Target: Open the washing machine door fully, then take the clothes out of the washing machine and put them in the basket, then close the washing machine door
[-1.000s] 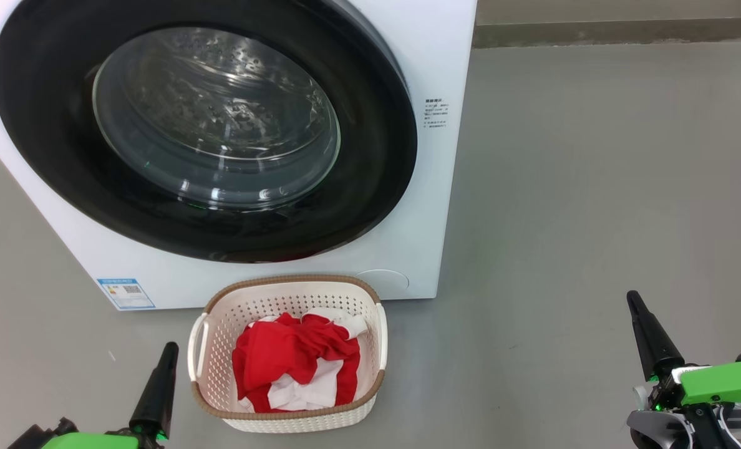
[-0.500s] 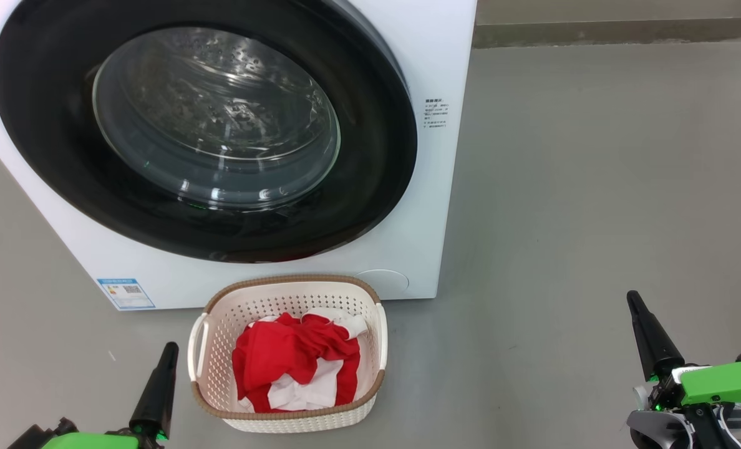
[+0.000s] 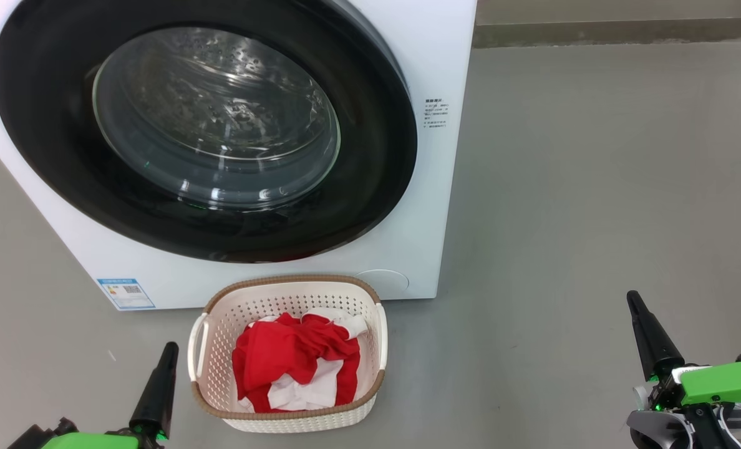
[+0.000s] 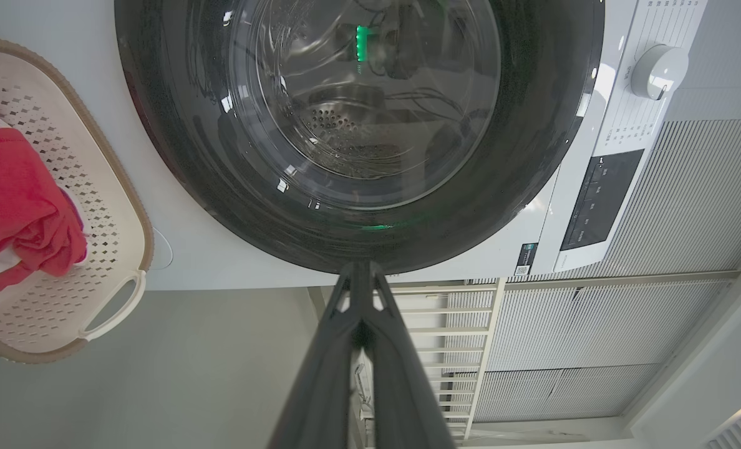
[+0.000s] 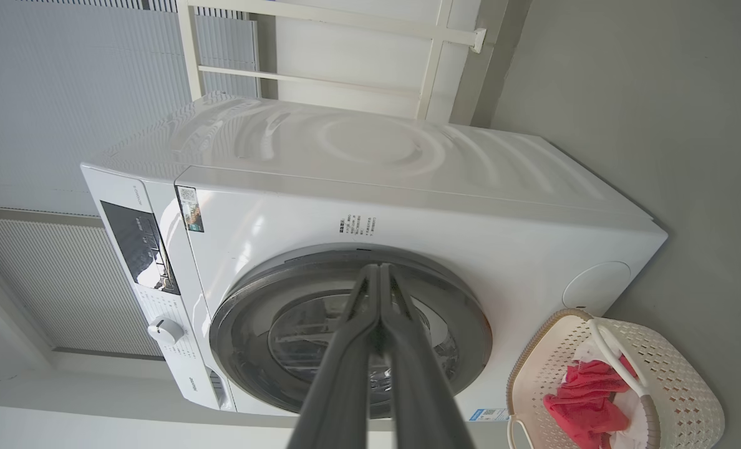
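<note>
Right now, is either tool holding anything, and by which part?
Nothing is held. The left tool and right tool are both shut and empty.

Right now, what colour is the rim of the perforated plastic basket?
Brown, on the cream-white basket; head view shows it best.

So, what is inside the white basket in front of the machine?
The clothes, red fabric with white parts, lie piled inside the basket. They cover most of its bottom, so whether anything lies under them cannot be seen.
</note>
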Tool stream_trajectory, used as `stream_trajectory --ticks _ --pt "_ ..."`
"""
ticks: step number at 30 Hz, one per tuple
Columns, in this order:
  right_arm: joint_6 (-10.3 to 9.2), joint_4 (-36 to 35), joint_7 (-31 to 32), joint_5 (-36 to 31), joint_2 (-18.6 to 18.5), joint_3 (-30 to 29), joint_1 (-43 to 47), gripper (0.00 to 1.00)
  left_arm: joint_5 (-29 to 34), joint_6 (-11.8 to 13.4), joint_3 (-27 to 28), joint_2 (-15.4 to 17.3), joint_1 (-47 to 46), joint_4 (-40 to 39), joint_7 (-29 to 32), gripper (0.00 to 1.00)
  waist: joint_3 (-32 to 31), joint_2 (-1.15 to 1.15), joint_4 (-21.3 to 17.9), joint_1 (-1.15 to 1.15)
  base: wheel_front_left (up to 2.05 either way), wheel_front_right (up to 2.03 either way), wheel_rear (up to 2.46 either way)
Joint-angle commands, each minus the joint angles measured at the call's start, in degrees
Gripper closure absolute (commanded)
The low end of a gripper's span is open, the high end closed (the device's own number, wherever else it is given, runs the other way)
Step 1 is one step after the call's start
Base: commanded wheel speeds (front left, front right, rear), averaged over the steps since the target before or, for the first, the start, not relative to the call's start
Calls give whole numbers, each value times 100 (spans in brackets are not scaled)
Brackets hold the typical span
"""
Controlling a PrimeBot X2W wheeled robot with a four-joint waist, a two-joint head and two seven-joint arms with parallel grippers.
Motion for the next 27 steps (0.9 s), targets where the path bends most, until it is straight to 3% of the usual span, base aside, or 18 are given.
stream_trajectory --ticks 1,27 --pt "-4 -169 35 20 -78 107 -246 100 -39 -40 205 59 -224 -119 20 100 0 0 0 0 0 0 0" --pt "-4 -169 34 20 -78 107 -246 100 -39 -40 205 59 -224 -119 19 100 0 0 0 0 0 0 0"
